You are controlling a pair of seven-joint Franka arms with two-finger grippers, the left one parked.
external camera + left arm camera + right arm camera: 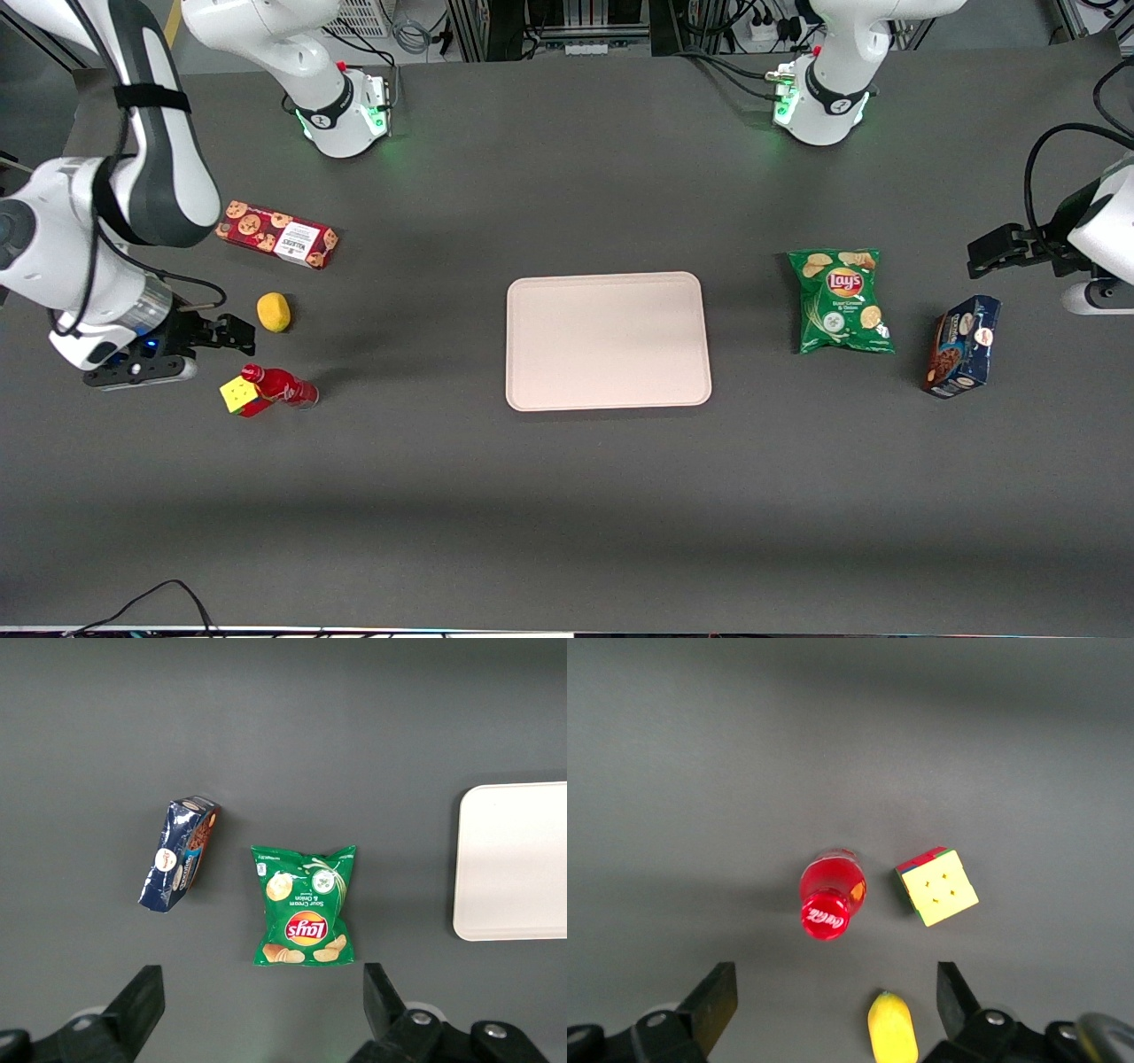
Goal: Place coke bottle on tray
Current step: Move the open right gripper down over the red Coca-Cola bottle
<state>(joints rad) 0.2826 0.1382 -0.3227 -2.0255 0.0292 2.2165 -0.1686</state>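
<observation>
The coke bottle [282, 386] is a small red bottle with a red cap. It stands upright on the dark table toward the working arm's end, touching a colour cube [237, 395]. In the right wrist view I see the bottle's cap from above [830, 895]. My right gripper [232, 333] is open and empty above the table [837, 997]. It is a little farther from the front camera than the bottle, and apart from it. The pale pinkish-beige tray [608, 341] lies bare at the table's middle and also shows in the left wrist view [514, 859].
A yellow lemon [274, 312] lies beside the gripper, between its open fingers in the right wrist view [892, 1028]. The cube also shows there [937, 886]. A red cookie box [277, 235] lies farther back. A green chips bag [840, 299] and a blue box [961, 345] lie toward the parked arm's end.
</observation>
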